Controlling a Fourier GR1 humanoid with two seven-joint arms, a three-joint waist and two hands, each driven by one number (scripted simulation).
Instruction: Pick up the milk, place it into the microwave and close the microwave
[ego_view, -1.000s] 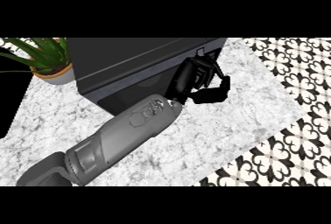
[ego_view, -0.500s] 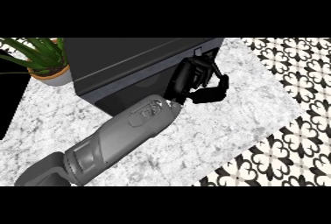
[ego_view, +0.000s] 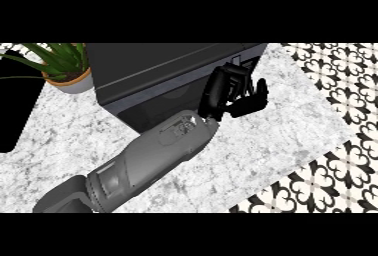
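1. Our one visible forearm (ego_view: 155, 150) comes up from the lower left across the marble counter (ego_view: 280, 130) to the front right corner of the microwave (ego_view: 162, 70)
2. Its hand (ego_view: 230, 95) rests against the microwave's dark front, fingers half curled; we cannot tell whether they hold anything, nor which hand it is
3. We cannot see the milk
4. A potted plant (ego_view: 63, 62) stands just left of the microwave
5. Patterned floor (ego_view: 339, 80) shows at the right

1 microwave (ego_view: 159, 75), 1 potted plant (ego_view: 63, 65), 1 hand (ego_view: 235, 95), 1 counter (ego_view: 295, 130).
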